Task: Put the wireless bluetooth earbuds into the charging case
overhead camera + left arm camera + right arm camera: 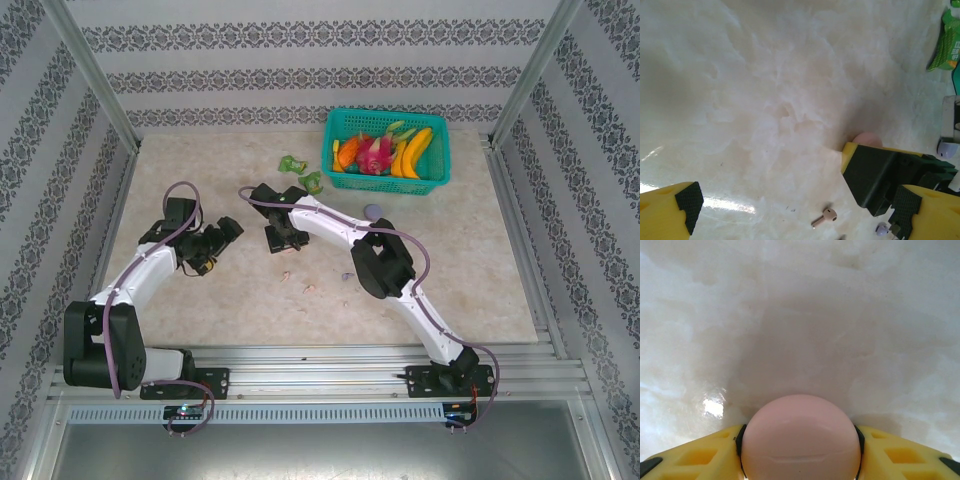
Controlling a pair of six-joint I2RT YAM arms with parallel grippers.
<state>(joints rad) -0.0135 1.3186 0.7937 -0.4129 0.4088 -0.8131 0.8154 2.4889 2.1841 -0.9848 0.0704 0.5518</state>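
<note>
My right gripper (800,442) is low over the marble-pattern table (800,315). Its yellow fingers (700,456) stand on both sides of the pink charging case (801,432), and the black pads touch the case on the left and on the right, so I clamp it between them. The case is round and smooth, and a thin seam runs across its front.

My left gripper (797,202) hangs just beside it with the fingers (670,210) wide apart, and nothing is between them. From this wrist I see the right gripper from the side, with a little of the pink case above its finger.

One pink earbud (825,216) lies flat on the table between my left fingers, touching neither. One purple earbud (881,230) lies near it, close to my right-side finger and partly hidden. Both earbuds are outside the case.

From above, the two grippers are near each other in the middle of the table. A purple case (372,211) lies further back beside my right arm. A green wrapper (292,163) lies behind the grippers, and a teal basket (436,160) with fruit stands in the far right corner.
</note>
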